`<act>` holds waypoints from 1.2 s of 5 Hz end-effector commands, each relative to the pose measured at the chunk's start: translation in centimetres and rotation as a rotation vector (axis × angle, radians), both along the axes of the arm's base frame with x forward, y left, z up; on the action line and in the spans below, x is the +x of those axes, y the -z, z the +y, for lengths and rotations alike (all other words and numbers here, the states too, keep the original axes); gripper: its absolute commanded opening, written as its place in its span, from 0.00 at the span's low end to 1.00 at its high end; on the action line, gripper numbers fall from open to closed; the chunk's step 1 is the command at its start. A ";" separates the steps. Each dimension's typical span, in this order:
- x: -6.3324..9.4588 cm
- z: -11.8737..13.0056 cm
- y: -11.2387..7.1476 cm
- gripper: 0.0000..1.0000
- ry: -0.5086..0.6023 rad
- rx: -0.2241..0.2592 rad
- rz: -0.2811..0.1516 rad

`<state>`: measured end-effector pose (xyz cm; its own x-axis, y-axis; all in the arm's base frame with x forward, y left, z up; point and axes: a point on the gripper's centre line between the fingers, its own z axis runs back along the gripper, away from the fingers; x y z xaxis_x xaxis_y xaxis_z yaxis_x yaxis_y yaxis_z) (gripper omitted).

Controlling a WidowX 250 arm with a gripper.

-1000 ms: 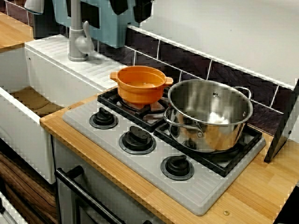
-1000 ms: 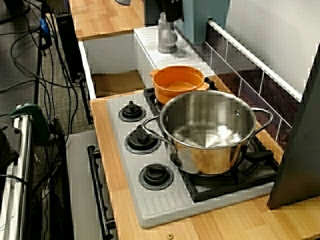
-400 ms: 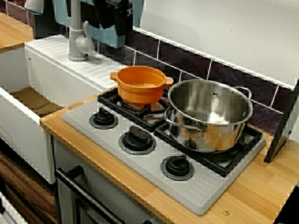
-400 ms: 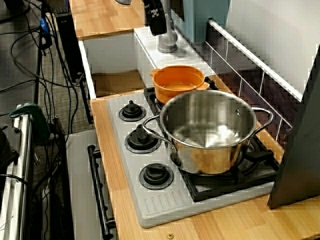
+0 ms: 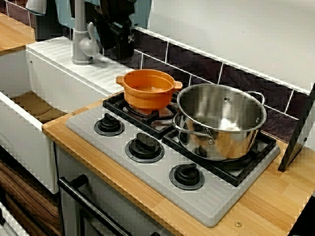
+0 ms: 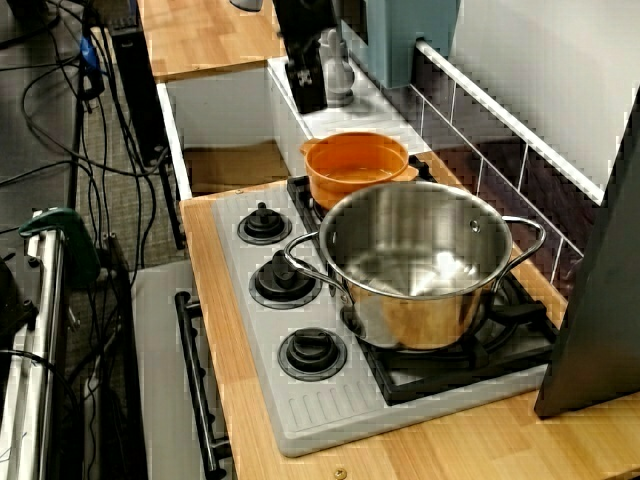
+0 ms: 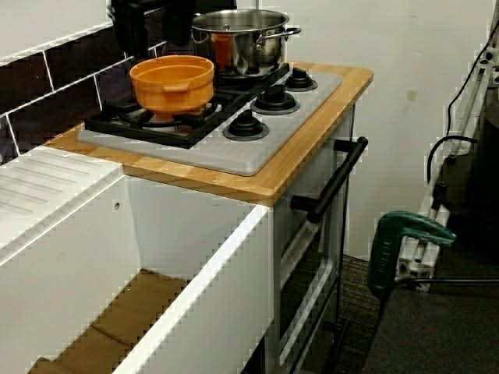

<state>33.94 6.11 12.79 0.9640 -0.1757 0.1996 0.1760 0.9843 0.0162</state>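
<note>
Gripper (image 7: 153, 45), fingers apart and empty, hovers near the orange pot (image 5: 147, 88), on its sink side; steel stockpot (image 5: 221, 120) just beside that pot.

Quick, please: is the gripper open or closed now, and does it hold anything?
Gripper: open, holding nothing, near the orange pot.

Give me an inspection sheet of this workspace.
Surface: grey stove top set in a wooden counter, three black knobs.
Job's things: orange two-handled plastic pot on the burner grate nearest the white sink.
Clutter: large steel pot beside it.
Gripper: black gripper hangs between grey tap and orange pot, jaws apart, holding nothing.
Cables: black cables on the floor.
Surroundings: dark wall tiles, green clamp.
</note>
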 end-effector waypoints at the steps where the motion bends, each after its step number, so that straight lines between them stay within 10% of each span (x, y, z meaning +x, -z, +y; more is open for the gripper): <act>1: 0.3 -1.4 0.5 1.00 -0.052 0.037 0.002; 6: 1.9 -1.3 2.6 1.00 -0.145 0.069 0.060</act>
